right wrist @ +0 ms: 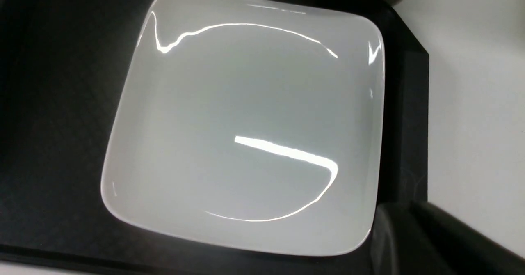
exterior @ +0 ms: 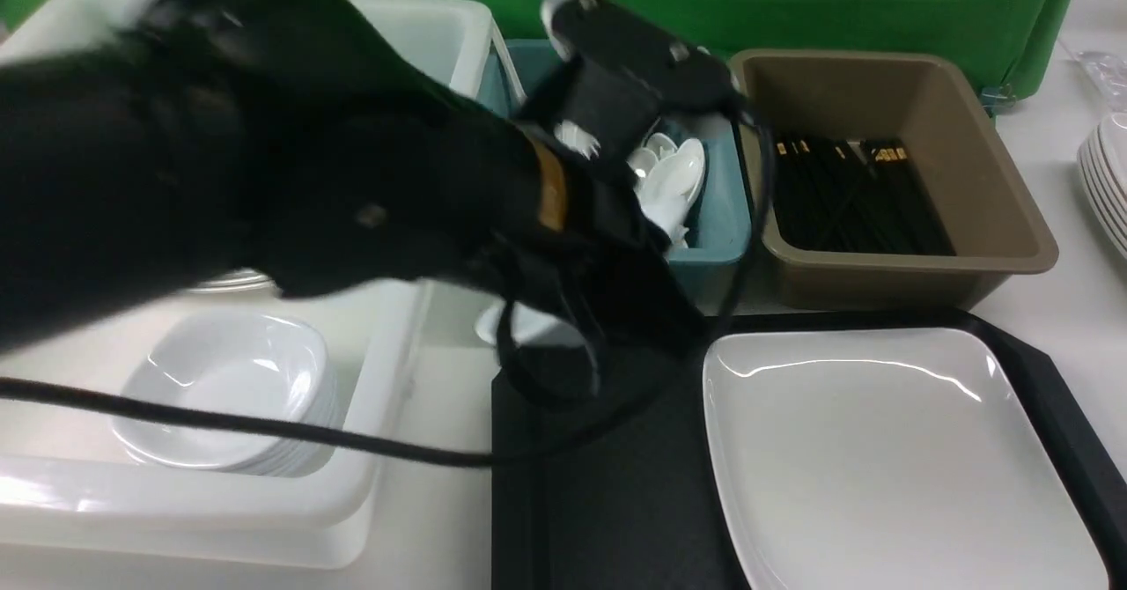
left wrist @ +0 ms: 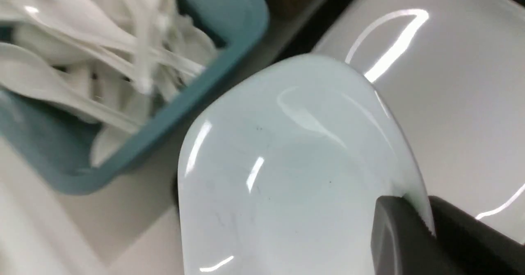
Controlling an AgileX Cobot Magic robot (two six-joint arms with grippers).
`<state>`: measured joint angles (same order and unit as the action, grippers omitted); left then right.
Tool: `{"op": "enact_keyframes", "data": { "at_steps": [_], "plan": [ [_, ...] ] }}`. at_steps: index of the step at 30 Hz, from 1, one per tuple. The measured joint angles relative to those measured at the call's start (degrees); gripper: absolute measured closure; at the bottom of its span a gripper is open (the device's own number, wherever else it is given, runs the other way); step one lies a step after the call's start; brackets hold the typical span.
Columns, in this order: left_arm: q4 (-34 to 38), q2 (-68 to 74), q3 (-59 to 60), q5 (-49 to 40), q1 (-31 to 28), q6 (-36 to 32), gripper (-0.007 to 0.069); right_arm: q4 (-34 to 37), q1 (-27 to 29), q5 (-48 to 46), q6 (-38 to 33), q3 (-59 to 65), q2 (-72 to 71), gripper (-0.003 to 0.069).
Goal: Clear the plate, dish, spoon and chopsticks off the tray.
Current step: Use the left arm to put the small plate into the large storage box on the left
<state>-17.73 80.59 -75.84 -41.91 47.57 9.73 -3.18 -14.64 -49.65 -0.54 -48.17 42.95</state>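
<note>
Our left tool (left wrist: 424, 225) is pressed together on the rim of the small white dish (left wrist: 287, 164), one finger inside the wall and one outside, so the whole dish hangs from a single narrow bite on glossy, slippery ware. That is the main risk as we judge it. A quick swing or a jolt could let the dish pivot in the pinch or slide out. It would then drop onto the big plate (exterior: 880, 449) just beside it on the black tray (exterior: 599, 502), or knock the blue bin (exterior: 718, 220) of spoons (exterior: 678, 172) close on the other side. The dish has come well clear of the tray floor, so the raised rim should not catch it. The route to the white tub (exterior: 387, 370), where a stack of like dishes (exterior: 229, 387) sits, crosses that tub's wall, so we would carry high and level. The left arm (exterior: 264, 150) reaches forward and across towards the tray's far left corner, wrist bent down, with its cable looping low over the tray. The right tool (right wrist: 430, 242) hovers above the plate's near corner, and its jaws are shut. The brown tub (exterior: 968, 132) of chopsticks (exterior: 863, 194) stands beyond the tray on the table (exterior: 1057, 308).
</note>
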Motion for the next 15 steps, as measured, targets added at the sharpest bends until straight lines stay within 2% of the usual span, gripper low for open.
{"op": "enact_keyframes", "data": {
  "at_steps": [2,3,5,6,8,12,15],
  "plan": [
    [-3.6,-3.8,-0.8,-3.5,-3.1,2.7,0.0608,0.0,0.0,0.0,0.0,0.0,0.0,0.0590],
    [-5.1,-5.8,-0.8,-6.5,-6.3,3.9,0.0608,0.0,0.0,0.0,0.0,0.0,0.0,0.0589],
    [-5.9,-7.4,-0.6,-9.1,-9.2,4.6,0.0608,0.0,0.0,0.0,0.0,0.0,0.0,0.0589],
    [-6.5,-9.1,0.7,-11.4,-14.9,5.3,0.0608,0.0,0.0,0.1,0.0,0.0,0.0,0.0589],
    [-6.4,-9.7,2.5,-12.2,-18.7,5.2,0.0608,0.0,0.0,0.2,0.0,0.0,0.0,0.0589],
    [-1.2,-9.1,11.1,-7.4,-28.8,1.2,0.0608,0.0,0.0,0.3,0.0,0.0,0.0,0.0589],
    [1.5,-7.4,16.2,-2.8,-31.6,-0.2,0.0606,0.0,0.0,0.4,0.0,0.0,0.0,0.0589]
  ]
}}
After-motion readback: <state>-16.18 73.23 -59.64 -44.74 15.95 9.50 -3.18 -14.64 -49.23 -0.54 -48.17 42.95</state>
